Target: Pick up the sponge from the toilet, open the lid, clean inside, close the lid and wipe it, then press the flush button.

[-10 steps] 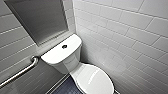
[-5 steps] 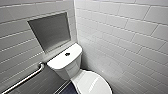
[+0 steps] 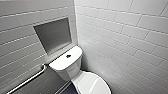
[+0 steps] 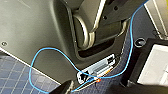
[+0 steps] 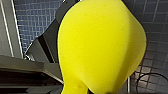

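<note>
Right gripper (image 5: 91,91) clamped on sponge (image 5: 100,45); we saw it held above blue tiled floor (image 5: 37,20). Lid (image 3: 93,84) lay shut, flush button (image 3: 68,56) sat mid tank top (image 3: 61,63); white-tiled walls (image 3: 120,37) met in corner behind.

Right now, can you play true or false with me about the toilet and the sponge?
1. The lid is down. True.
2. The button sits on top of the tank. True.
3. The sponge is green. False: it is bright yellow.
4. The sponge lies on the tank. False: it is off the toilet, up above the blue floor tiles.
5. A bar runs along the wall beside the tank. True.
</note>
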{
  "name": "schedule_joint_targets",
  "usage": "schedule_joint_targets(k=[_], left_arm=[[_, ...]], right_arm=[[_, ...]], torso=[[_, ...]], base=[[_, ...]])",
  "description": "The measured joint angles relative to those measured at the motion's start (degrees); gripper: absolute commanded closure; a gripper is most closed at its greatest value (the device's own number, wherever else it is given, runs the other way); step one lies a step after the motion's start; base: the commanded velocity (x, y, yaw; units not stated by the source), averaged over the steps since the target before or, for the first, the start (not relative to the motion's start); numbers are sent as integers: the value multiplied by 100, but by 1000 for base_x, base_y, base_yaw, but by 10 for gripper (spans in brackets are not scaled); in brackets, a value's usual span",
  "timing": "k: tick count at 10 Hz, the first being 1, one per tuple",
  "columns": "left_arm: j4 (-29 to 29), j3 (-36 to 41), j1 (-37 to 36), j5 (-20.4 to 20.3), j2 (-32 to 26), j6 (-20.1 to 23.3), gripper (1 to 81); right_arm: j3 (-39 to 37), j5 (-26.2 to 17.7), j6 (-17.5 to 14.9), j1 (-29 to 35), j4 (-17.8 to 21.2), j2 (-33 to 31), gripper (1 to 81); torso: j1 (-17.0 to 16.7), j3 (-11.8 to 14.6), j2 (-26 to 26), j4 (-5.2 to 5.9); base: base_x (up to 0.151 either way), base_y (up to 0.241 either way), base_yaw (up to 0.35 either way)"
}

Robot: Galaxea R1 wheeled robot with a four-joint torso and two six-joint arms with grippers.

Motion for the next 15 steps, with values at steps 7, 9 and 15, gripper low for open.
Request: schedule_joint_targets(k=[7, 9, 15], left_arm=[[0, -755, 71, -34, 445, 0, 10], [0, -779, 96, -23, 434, -2, 10], [2, -789, 132, 134, 467, 0, 10]], right_arm=[[-1067, -5, -166, -165, -247, 820, 811], [-1091, -22, -166, -195, -252, 788, 811], [-1093, -121, -166, -217, -278, 851, 811]], torso=[[-838, 997, 1291, 0], [-1102, 1405, 1691, 0], [-1858, 1891, 2841, 0]], base=[[0, 0, 0], [0, 0, 0], [0, 0, 0]])
